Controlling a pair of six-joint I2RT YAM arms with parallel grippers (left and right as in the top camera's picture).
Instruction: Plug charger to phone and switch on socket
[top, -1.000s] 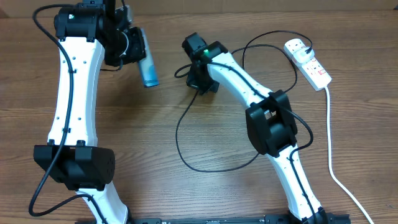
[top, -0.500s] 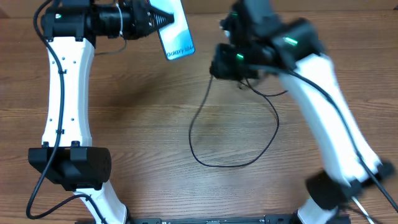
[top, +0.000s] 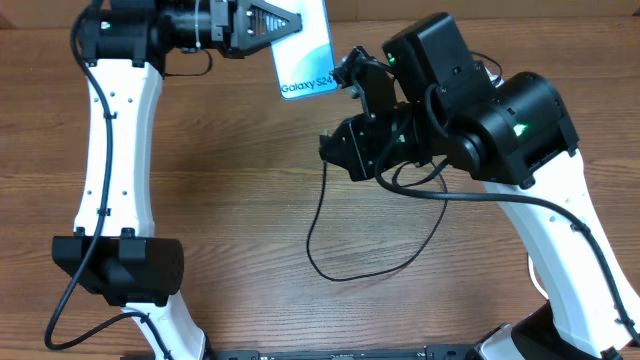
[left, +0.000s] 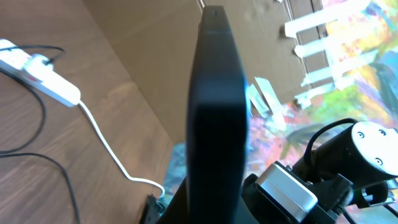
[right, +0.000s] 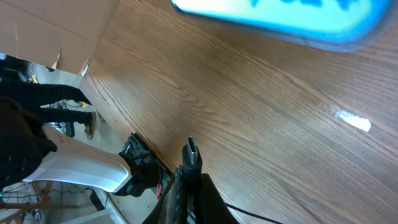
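My left gripper (top: 262, 24) is shut on the phone (top: 306, 50) and holds it raised at the top centre, its light blue screen with dark text facing up. In the left wrist view the phone (left: 216, 106) shows edge-on as a dark slab. My right gripper (top: 340, 150) is shut on the charger's connector tip (right: 192, 155), which points up toward the phone's blue edge (right: 286, 17) but stays apart from it. The black charger cable (top: 330, 255) hangs down and loops on the table. The white socket (left: 38, 74) with its cord shows clearly only in the left wrist view.
The right arm's bulky black joint (top: 500, 115) hides the table's top right in the overhead view. The socket's thick white cord (left: 112, 149) trails along the table edge. The left arm's base (top: 120, 265) stands at the lower left.
The phone has moved a little right and tilted flatter to the camera. My right arm has swung in under it, bringing the connector tip close below the phone's lower edge.
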